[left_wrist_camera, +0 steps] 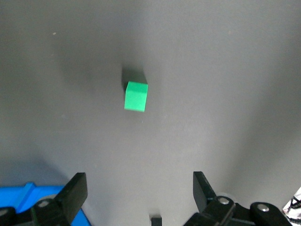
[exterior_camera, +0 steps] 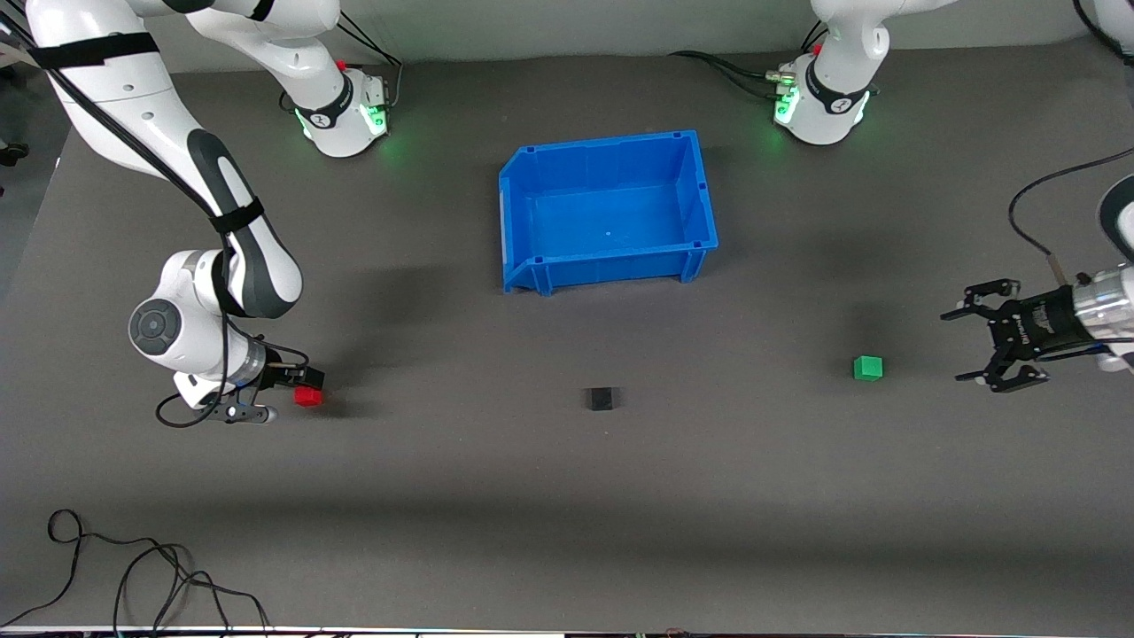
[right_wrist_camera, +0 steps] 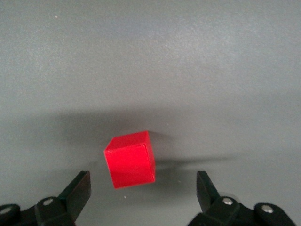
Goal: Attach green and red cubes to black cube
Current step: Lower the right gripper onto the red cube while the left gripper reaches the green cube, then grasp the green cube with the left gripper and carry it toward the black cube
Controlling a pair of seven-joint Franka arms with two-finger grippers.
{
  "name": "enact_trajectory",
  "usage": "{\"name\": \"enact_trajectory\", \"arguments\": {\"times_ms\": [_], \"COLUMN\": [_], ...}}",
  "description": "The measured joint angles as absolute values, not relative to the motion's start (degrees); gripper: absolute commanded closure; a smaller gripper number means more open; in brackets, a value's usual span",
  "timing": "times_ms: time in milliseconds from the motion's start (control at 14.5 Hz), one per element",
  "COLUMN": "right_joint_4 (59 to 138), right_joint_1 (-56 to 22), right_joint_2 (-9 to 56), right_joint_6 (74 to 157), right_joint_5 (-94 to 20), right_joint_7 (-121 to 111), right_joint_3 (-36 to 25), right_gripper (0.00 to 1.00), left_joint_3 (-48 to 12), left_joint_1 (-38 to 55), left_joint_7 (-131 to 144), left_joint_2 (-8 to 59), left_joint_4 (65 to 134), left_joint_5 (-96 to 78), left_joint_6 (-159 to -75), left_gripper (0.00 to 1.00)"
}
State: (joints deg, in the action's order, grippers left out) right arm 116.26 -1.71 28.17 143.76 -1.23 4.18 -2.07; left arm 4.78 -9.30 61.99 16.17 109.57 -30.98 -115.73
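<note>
I see a dark grey table (exterior_camera: 567, 496) with a blue bin (exterior_camera: 608, 211) standing near the robots' bases. The black cube (exterior_camera: 601, 399) lies nearer the front camera than the bin, about midway between the two arms' ends. The red cube (exterior_camera: 307, 396) rests on the table toward the right arm's end. The right gripper (exterior_camera: 285, 394) sits low at it, fingers (right_wrist_camera: 75, 193) spread wide, the cube just ahead of the gap and not gripped. The green cube (exterior_camera: 868, 367) rests toward the left arm's end. The left gripper (exterior_camera: 974, 346) hovers beside it, fingers (left_wrist_camera: 75, 193) fully apart, holding nothing.
</note>
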Motion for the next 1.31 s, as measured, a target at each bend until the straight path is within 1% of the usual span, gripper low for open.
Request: {"name": "enact_trajectory", "arguments": {"times_ms": [207,276,552,621,1034,1172,1241,1310], "right_joint_4": [116.2,116.2,115.8,115.5,113.9,113.2,112.8,112.5], "right_joint_1": [-1.7,-1.7,-1.7,-1.7,-1.7,-1.7,-1.7,-1.7], "right_joint_2": [29.6,30.0,30.6,30.7,31.9,32.4,32.7,32.9], "right_joint_6": [145.9,146.5,147.3,147.3,147.3,147.3,147.3,147.3], "right_joint_5": [-1.4,-1.4,-1.6,-1.6,-1.7,-1.8,-1.8,-1.8], "right_joint_7": [4.2,4.2,4.2,4.2,4.2,4.2,4.2,4.2], "right_joint_3": [-1.8,-1.6,-1.3,-1.3,-1.3,-1.3,-1.3,-1.3], "right_gripper": [0.02,0.05,0.11,0.16,0.20,0.28,0.28,0.32], "left_joint_3": [4.7,4.7,4.2,4.0,3.5,3.4,3.4,3.4], "left_joint_1": [-9.4,-9.4,-9.3,-9.2,-7.9,-7.1,-6.9,-6.7], "left_joint_7": [55.0,52.2,45.9,44.5,36.7,35.5,35.3,35.2], "left_joint_2": [18.9,19.6,22.2,22.9,26.8,28.0,28.4,28.6], "left_joint_4": [113.2,114.6,118.2,118.6,119.6,119.7,119.7,119.7], "left_joint_5": [-35.4,-37.7,-41.4,-42.1,-46.3,-47.4,-47.6,-47.7], "left_joint_6": [-121.8,-123.6,-129.3,-130.4,-135.3,-136.7,-137.2,-137.4], "left_gripper": [0.00,0.00,0.00,0.00,0.00,0.01,0.07,0.22]}}
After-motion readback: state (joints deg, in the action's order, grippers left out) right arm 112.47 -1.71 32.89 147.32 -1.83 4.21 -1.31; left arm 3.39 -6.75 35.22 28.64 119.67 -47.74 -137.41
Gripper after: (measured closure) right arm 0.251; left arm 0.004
